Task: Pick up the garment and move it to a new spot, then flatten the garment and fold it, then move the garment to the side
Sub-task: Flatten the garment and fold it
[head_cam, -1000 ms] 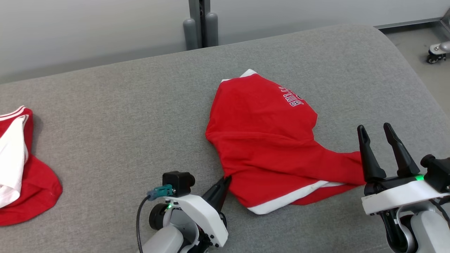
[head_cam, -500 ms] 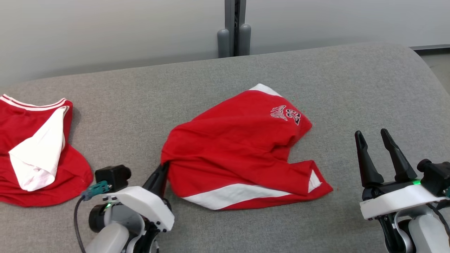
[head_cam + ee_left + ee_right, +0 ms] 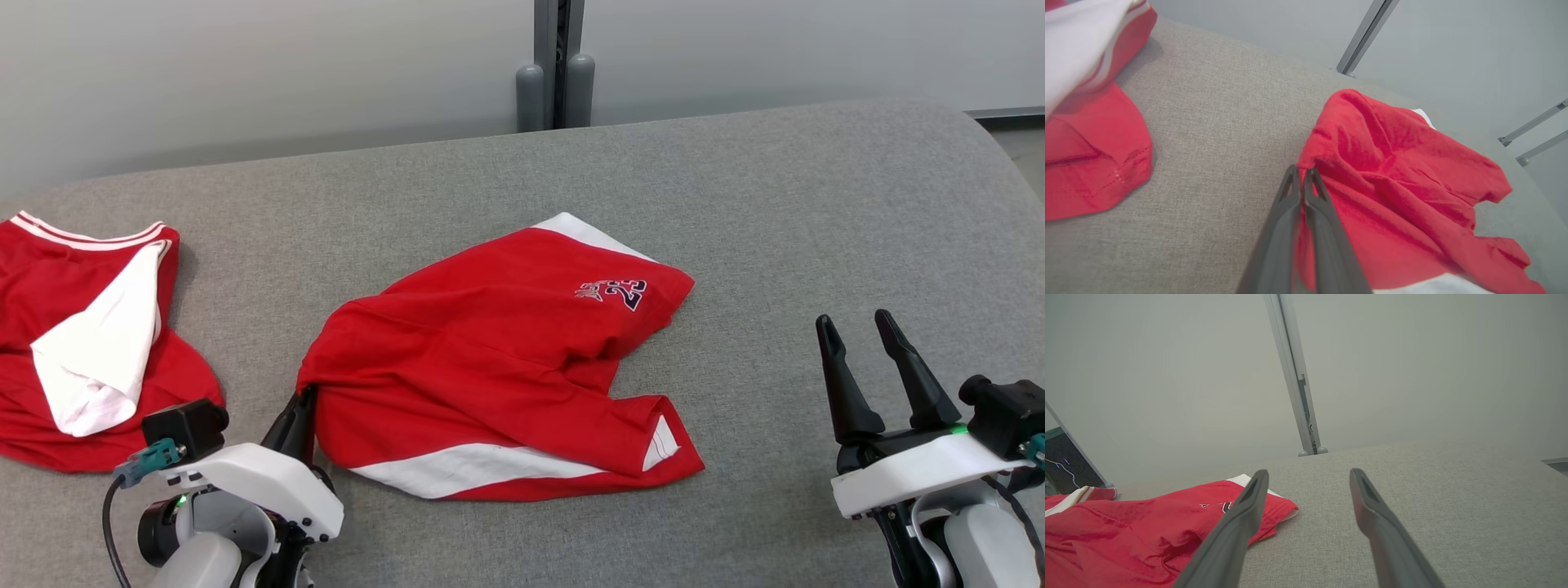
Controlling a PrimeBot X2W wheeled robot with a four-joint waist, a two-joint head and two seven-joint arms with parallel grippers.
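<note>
**Red garment pinched at one edge, spare gripper waits wide**

From my remote station: the red garment lies crumpled near the middle of the grey padded surface. Its white band faces the robot and a dark number print sits toward the far side.

The left gripper has its two dark fingers pressed together on the garment's left edge. In the left wrist view the tips meet right where the red cloth bunches into a ridge, so I read it as a thin pinch on fabric, not an empty close. Gripping at the edge rather than the middle makes sense to me: a corner hold lets the cloth trail and spread behind the pull.

A second red-and-white garment rests well apart at the surface's left end, and I would keep the hold clear of it.

The right gripper is raised at the near right with its fingers spread wide, holding and touching nothing. Between its fingers the wrist view looks over bare grey fabric, with the garment off to one side. I judge it is parked there to take the opposite edge once flattening begins.

The cloth is rumpled and unfolded, so most of the task remains.
</note>
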